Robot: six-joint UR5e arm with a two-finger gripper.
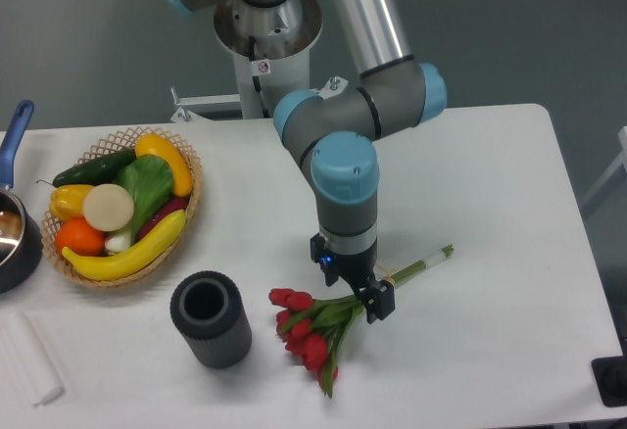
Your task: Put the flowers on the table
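The flowers (312,329) lay flat on the table (490,204), the gripper (367,299) seemingly spread about their stems, so a hasty lift risked snagging them.

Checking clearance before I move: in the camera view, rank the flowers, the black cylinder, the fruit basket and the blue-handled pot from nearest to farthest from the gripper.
From the gripper:
1. Flowers, right at its fingers.
2. Black cylinder, further left in the picture.
3. Fruit basket, upper left.
4. Blue-handled pot, at the left edge.

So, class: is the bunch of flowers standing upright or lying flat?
Lying flat: the flowers stretch sideways along the table, red heads left, stems right, under the tool.
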